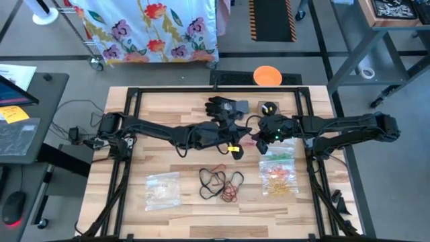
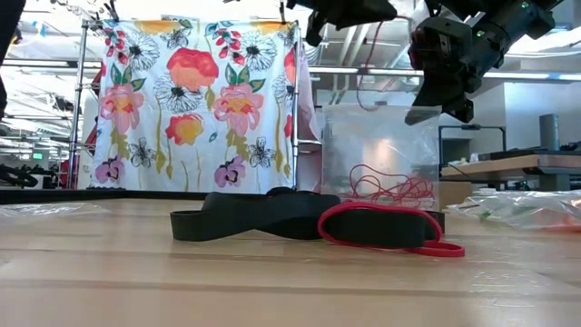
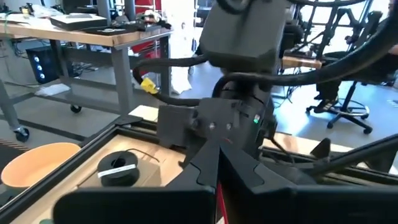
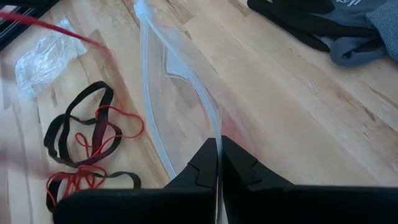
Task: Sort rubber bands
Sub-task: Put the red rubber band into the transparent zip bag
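My right gripper (image 4: 217, 163) hangs over the middle of the table, shut on a clear plastic bag (image 2: 381, 150) that holds several red rubber bands (image 2: 392, 189). My left gripper (image 3: 217, 177) reaches level toward it from the left, shut on a thin red rubber band (image 2: 361, 73) that hangs above the bag. A pile of black and red rubber bands (image 1: 218, 183) lies on the table near the front. A second bag (image 1: 279, 176) with green, orange and yellow bands lies flat at the right. A third bag (image 1: 163, 188) lies flat at the left. My left gripper pinches the thin red band (image 3: 219, 198) between its two fingertips, coming level from the table's left. The band trails loosely down toward the bag's mouth. My right gripper pinches the bag's zip edge (image 4: 214, 144) between its two fingers, slanting down from the table's right. The bag hangs below them with its mouth gaping; I cannot tell whether its bottom rests on the table.
A black glove (image 1: 225, 107) and a black tape roll (image 1: 269, 107) lie at the far middle of the table. An orange disc (image 1: 267, 75) sits beyond the far edge. A black frame (image 1: 201, 91) runs around the tabletop.
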Available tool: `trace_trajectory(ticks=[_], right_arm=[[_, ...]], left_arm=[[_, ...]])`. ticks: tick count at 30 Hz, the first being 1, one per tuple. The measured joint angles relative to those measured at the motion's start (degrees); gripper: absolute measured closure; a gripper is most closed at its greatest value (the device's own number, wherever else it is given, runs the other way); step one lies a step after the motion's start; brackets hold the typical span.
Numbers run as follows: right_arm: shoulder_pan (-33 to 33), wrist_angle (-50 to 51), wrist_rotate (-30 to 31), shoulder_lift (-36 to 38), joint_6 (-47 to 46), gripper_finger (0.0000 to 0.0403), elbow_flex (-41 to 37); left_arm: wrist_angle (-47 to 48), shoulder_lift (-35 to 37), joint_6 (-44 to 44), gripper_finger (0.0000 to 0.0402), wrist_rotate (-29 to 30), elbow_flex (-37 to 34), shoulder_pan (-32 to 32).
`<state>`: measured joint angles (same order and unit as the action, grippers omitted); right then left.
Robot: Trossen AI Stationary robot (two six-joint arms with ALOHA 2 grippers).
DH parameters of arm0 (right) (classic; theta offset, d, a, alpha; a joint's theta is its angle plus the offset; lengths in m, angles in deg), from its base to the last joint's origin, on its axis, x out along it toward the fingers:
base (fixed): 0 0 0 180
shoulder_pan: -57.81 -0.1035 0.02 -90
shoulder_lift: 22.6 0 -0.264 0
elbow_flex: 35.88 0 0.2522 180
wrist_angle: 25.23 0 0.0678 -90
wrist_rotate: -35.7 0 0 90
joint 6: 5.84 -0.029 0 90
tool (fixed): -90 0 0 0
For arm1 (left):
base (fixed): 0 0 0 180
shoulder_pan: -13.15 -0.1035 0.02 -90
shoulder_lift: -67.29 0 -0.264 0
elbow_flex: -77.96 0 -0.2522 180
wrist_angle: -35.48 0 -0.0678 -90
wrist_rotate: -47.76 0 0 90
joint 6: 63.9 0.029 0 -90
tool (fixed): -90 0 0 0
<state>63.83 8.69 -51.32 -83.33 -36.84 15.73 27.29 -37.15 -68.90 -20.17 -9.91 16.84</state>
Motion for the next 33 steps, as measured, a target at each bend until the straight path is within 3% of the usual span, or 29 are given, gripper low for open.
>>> trace_trajectory(ticks=[13, 20, 33], right_arm=[[0.00, 0.07, 0.02, -0.01, 1.26, 0.0391, 0.00], [0.00, 0.21, 0.02, 0.00, 3.65, 0.0391, 0.00], [-0.03, 0.17, 0.02, -0.02, 3.63, 0.0391, 0.00]], left_arm=[[-2.48, 0.15, -0.23, 0.0401, -1.50, 0.00, -3.09], [0.31, 0.61, -1.53, 0.0401, -5.56, 0.00, -3.94], [0.23, 0.31, 1.93, 0.0401, -2.08, -0.01, -1.75]])
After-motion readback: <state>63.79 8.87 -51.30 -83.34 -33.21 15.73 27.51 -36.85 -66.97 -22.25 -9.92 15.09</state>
